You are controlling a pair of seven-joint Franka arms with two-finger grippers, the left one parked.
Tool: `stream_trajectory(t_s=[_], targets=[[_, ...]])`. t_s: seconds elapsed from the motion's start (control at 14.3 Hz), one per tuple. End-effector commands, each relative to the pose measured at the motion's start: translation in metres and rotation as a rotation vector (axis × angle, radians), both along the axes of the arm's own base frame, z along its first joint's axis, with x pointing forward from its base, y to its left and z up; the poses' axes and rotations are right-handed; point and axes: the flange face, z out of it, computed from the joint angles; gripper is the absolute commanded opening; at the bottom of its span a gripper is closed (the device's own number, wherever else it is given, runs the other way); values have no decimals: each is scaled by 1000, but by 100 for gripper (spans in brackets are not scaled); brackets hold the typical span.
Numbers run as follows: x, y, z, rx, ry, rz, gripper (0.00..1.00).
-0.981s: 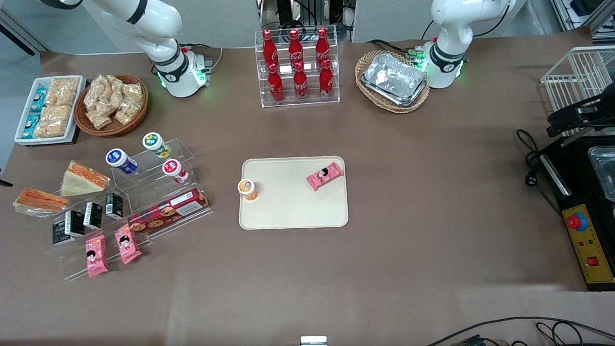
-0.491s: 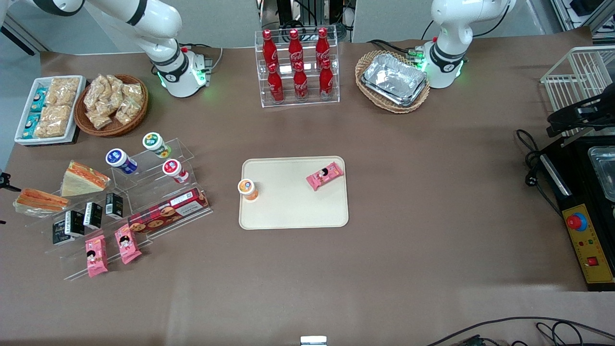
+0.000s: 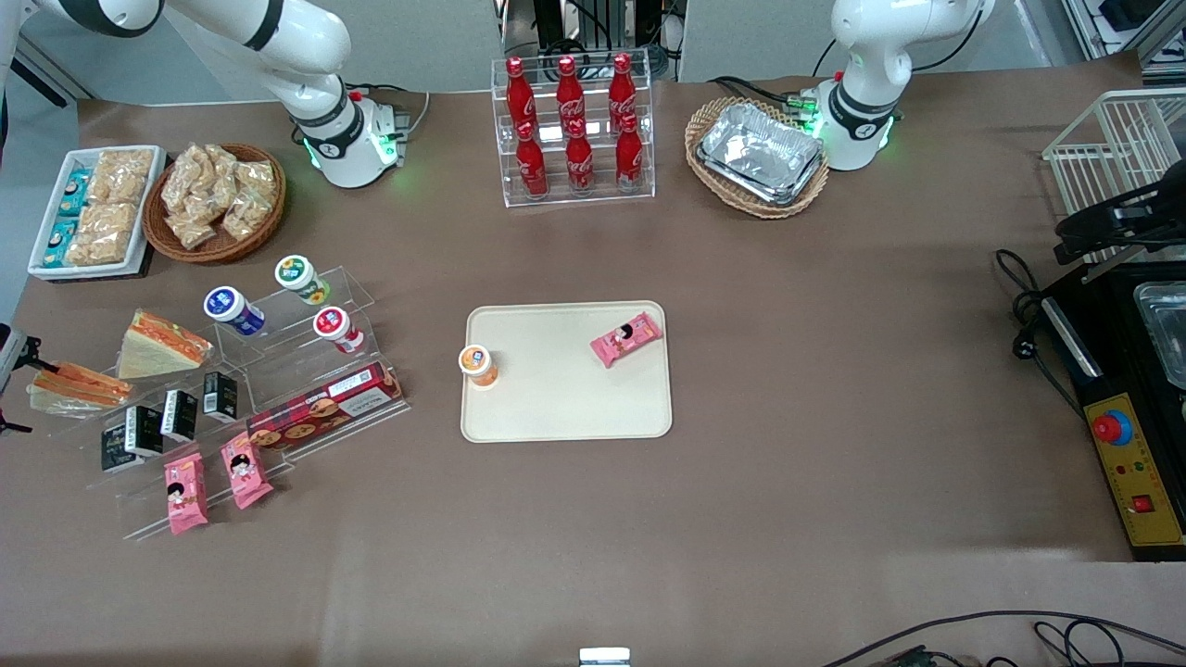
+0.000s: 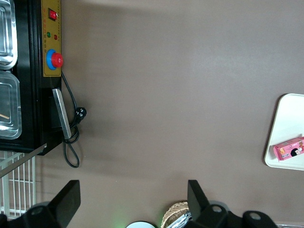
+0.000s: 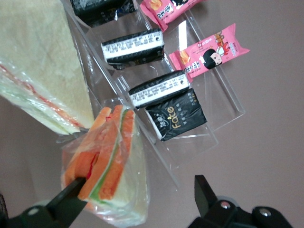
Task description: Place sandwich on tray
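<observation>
cola bottles (image 3: 574,125), foil trays (image 3: 762,153), snack basket (image 3: 216,199)

Tool (image 5: 137,197) and sandwich (image 5: 107,156) cut by frame edge; fingers open.

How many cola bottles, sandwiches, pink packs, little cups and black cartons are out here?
Cola bottles: 6
Sandwiches: 2
Pink packs: 3
Cups: 4
Black cartons: 4
Total: 19
The open jaws straddle the sandwich at the working arm's end.
</observation>
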Motion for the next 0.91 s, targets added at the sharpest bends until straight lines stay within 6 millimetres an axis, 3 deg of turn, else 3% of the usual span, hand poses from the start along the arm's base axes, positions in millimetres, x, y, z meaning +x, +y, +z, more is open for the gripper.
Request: stream_trajectory(t_s=[0.0, 0.07, 0.14, 0.28, 0.35, 0.63, 0.84], targets=[[-8, -6, -14, 14, -26, -14, 99], [-8, -6, -14, 14, -26, -17, 94], [-8, -6, -15, 14, -24, -18, 76], [-7, -4, -13, 14, -26, -17, 21], [-7, -5, -13, 14, -26, -18, 4], [-7, -6, -9, 13, -32, -17, 0], [-4, -6, 5, 25, -61, -39, 0]])
